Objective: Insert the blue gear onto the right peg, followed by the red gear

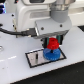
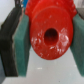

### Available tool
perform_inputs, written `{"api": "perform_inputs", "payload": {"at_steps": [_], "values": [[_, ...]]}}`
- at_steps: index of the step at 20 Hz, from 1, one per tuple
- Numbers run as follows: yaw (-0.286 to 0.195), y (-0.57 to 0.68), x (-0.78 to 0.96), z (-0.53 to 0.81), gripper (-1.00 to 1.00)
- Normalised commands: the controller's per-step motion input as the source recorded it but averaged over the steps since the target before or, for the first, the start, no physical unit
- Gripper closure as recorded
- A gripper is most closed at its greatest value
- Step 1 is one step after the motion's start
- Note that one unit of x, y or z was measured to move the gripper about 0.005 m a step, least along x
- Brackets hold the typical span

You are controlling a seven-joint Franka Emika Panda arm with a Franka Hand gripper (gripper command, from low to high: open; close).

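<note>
In the exterior view my gripper [image 1: 53,44] is shut on the red gear [image 1: 53,44] and holds it just above the blue gear [image 1: 51,54]. The blue gear lies flat on the right side of the grey black-framed plate [image 1: 36,59], around the right peg. The left peg [image 1: 37,57] stands free as a thin dark pin. In the wrist view the red gear [image 2: 50,34] fills the frame, its centre hole facing the camera, clamped between two teal finger pads [image 2: 21,47].
The plate lies on a white tabletop [image 1: 15,70]. The arm's white body [image 1: 35,17] looms over the back of the scene. A dark cable [image 1: 10,31] runs along the exterior view's left.
</note>
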Motion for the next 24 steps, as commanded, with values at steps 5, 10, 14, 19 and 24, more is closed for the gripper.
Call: {"api": "perform_inputs", "payload": {"at_steps": [5,10,14,19,24], "values": [[0.000,0.00,0.23,-0.06,1.00],[0.000,-0.01,0.50,0.33,1.00],[0.000,-0.07,0.52,0.28,1.00],[0.000,-0.01,0.16,-0.01,1.00],[0.000,-0.05,0.12,-0.17,1.00]]}}
